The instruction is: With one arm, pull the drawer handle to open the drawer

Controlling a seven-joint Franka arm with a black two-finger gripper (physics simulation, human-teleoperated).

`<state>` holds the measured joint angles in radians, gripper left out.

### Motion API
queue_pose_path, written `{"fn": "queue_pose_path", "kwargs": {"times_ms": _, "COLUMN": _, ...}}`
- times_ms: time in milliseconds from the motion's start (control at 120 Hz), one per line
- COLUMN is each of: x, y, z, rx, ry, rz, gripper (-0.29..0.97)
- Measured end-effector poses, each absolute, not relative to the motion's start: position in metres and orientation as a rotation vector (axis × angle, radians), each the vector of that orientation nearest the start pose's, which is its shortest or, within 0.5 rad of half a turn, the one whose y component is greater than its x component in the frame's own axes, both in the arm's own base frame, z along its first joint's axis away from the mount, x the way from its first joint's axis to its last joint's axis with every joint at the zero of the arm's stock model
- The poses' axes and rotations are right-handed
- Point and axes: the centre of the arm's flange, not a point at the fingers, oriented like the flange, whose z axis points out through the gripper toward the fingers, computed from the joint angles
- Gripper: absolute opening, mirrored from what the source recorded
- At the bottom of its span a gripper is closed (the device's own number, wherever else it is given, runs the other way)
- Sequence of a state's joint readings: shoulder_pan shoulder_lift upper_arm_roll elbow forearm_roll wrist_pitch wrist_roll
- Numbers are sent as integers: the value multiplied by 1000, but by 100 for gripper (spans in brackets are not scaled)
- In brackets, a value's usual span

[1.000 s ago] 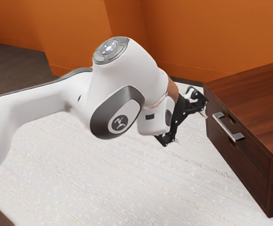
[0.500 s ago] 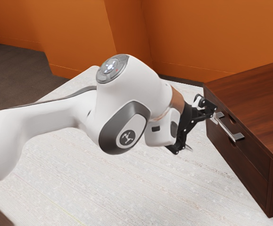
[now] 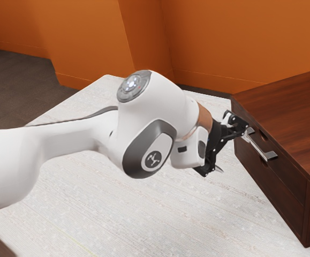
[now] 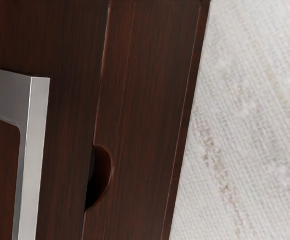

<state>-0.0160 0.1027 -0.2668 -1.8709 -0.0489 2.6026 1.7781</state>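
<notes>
Pincer (image 3: pixel 231 150) has neared the drawer handle (image 3: pixel 259 146), apparently spread wide.

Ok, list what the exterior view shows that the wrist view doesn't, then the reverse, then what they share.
Exterior view: the white arm, its open end effector close to the upper end of the silver handle, the cabinet's top and the orange walls. Wrist view: a close look at the seam between two wood panels, with a half-round notch cut into it. Shared: the handle, the dark wood drawer front it is mounted on, and the pale woven surface beside the cabinet.
</notes>
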Motion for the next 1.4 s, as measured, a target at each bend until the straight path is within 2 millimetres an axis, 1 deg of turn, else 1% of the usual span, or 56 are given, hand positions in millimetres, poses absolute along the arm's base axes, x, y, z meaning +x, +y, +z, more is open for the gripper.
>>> {"fn": "queue_pose_path", "kwargs": {"times_ms": 217, "x": 616, "y": -174, "z": 531, "rx": -1410, "ry": 2261, "rz": -716, "gripper": 68}}
{"fn": "queue_pose_path", "kwargs": {"times_ms": 358, "x": 621, "y": -174, "z": 521, "rx": -1415, "ry": 2268, "rz": -715, "gripper": 68}}
{"fn": "queue_pose_path", "kwargs": {"times_ms": 458, "x": 623, "y": -174, "z": 518, "rx": -1414, "ry": 2267, "rz": -717, "gripper": 69}}
{"fn": "queue_pose_path", "kwargs": {"times_ms": 492, "x": 623, "y": -175, "z": 519, "rx": -1412, "ry": 2265, "rz": -721, "gripper": 69}}
{"fn": "queue_pose_path", "kwargs": {"times_ms": 583, "x": 627, "y": -176, "z": 530, "rx": -1395, "ry": 2248, "rz": -740, "gripper": 68}}
{"fn": "queue_pose_path", "kwargs": {"times_ms": 633, "x": 629, "y": -176, "z": 532, "rx": -1391, "ry": 2245, "rz": -745, "gripper": 68}}
{"fn": "queue_pose_path", "kwargs": {"times_ms": 717, "x": 636, "y": -176, "z": 526, "rx": -1396, "ry": 2248, "rz": -748, "gripper": 68}}
{"fn": "queue_pose_path", "kwargs": {"times_ms": 858, "x": 641, "y": -174, "z": 518, "rx": -1407, "ry": 2252, "rz": -741, "gripper": 68}}
{"fn": "queue_pose_path", "kwargs": {"times_ms": 950, "x": 641, "y": -173, "z": 513, "rx": -1412, "ry": 2257, "rz": -735, "gripper": 68}}
{"fn": "queue_pose_path", "kwargs": {"times_ms": 1150, "x": 641, "y": -173, "z": 511, "rx": -1415, "ry": 2259, "rz": -732, "gripper": 68}}
{"fn": "queue_pose_path", "kwargs": {"times_ms": 1342, "x": 639, "y": -172, "z": 504, "rx": -1428, "ry": 2267, "rz": -724, "gripper": 68}}
{"fn": "queue_pose_path", "kwargs": {"times_ms": 1400, "x": 636, "y": -172, "z": 504, "rx": -1427, "ry": 2272, "rz": -719, "gripper": 68}}
